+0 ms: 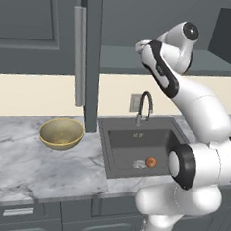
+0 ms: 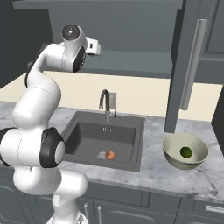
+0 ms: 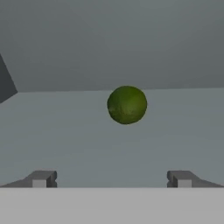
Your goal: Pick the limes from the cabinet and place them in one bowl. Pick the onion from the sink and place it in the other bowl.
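The counter point(image 1: 43, 165) looks like polished grey-veined marble. The sink point(image 2: 87, 135) is matt dark grey, its faucet point(image 1: 145, 107) dark metal. The lime point(image 3: 127, 105) has dull, bumpy skin; the onion point(image 1: 151, 162) shines slightly.

No text, label, brand, number or sign can be read on anything here.

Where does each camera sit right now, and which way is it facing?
Left base view: behind-left, facing sink, golden-tan bowl; arm at right.
Right base view: behind-right, facing the sink, cream-grey bowl holding a lime; arm at left.
Hand view: in the cabinet, facing a shelf lime; open jaws below.
Both base views share onion.
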Robot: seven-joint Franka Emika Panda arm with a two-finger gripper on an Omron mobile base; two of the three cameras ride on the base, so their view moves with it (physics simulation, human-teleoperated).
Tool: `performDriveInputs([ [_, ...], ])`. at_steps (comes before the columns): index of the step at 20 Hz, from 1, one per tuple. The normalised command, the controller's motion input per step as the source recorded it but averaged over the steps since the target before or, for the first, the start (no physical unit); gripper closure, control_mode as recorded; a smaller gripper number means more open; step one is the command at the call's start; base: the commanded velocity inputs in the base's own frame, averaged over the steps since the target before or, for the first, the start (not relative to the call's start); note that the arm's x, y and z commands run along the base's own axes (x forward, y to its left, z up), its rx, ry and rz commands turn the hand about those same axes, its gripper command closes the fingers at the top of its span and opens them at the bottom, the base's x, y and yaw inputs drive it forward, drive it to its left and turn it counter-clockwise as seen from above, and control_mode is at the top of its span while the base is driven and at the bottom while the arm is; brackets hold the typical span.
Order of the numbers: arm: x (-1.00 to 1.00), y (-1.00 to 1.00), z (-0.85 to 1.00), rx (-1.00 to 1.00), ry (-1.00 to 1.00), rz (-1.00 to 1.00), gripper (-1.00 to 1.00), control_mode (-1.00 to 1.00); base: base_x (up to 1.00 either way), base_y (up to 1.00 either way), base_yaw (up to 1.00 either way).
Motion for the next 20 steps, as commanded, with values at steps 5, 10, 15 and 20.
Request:
performDriveInputs([
  [5,0.35,0.00,-0.06,-0.01,0.00,0.00,-1.00,-1.00,0.00,0.00,0.00],
  [10,0.34,0.00,-0.07,-0.01,0.00,0.00,-1.00,-1.00,0.00,0.00,0.00],
  [15,0.33,0.00,-0.04,-0.01,0.00,0.00,-1.00,-1.00,0.00,0.00,0.00],
  [20,0.34,0.00,-0.03,-0.03,0.00,0.00,-1.00,-1.00,0.00,0.00,0.00],
])
